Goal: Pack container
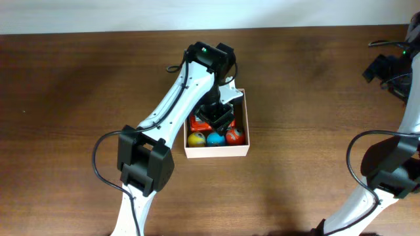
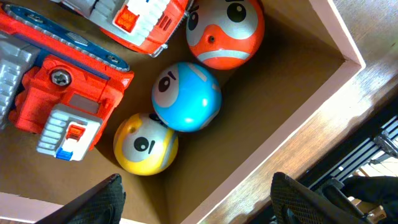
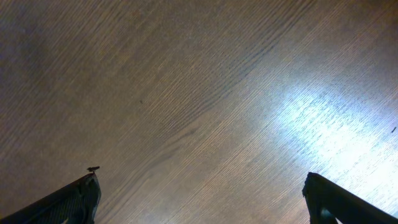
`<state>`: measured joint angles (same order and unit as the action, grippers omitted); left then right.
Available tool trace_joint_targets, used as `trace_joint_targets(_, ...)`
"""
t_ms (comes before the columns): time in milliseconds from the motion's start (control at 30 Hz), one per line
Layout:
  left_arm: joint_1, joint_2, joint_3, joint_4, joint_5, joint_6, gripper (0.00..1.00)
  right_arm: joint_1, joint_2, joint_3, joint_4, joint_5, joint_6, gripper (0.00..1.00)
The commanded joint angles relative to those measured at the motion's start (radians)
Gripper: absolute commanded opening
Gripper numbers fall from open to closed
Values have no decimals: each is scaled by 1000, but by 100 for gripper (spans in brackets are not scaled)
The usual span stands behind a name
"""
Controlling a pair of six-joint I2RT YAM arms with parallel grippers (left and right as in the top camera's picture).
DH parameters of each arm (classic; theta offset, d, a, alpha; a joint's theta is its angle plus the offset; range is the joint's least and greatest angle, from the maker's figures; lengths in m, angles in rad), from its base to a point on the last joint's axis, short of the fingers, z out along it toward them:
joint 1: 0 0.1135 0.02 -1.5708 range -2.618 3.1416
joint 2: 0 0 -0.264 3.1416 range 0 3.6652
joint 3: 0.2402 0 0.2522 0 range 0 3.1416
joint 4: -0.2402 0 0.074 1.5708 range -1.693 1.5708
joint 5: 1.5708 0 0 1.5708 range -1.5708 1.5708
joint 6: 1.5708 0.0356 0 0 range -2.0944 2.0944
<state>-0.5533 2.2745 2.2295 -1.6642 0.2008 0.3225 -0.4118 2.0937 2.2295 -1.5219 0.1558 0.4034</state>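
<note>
The container (image 1: 240, 150) is a square, pale cream box with a tan floor, in the middle of the table. In it lie a yellow ball (image 1: 195, 139), a blue ball (image 1: 215, 139), an orange ball (image 1: 235, 137) and red toy vehicles (image 1: 197, 123). My left gripper (image 1: 220, 115) hovers over the box, open and empty. The left wrist view shows the yellow ball (image 2: 145, 144), blue ball (image 2: 186, 96), orange ball (image 2: 225, 32), a red toy truck (image 2: 59, 93) and the box wall (image 2: 280, 130), between my open fingers (image 2: 198, 202). My right gripper (image 3: 199, 193) is open over bare table.
The right arm (image 1: 394, 65) is at the far right edge of the brown wooden table (image 1: 79, 85). A second red and white toy (image 2: 140, 22) lies at the top of the left wrist view.
</note>
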Motion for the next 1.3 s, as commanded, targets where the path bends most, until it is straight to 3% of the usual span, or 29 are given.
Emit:
trace_joint_targets(0,3,3,-5,5,-8,10,77,-1,-28,19,-1,2,-3,99)
trace_joint_targets(433,6,-4,82,-24,-40,11,76,-1,-28,19,-1,2,-3,99)
trace_joint_targets(667,51,-59,172,-23,-91,-66,78,-1,-28,19,-1,2,-3,99)
trace_joint_targets(1267,383,-231,236,62,-95,-293,93,-1,-28,19,-1,2,-3,99)
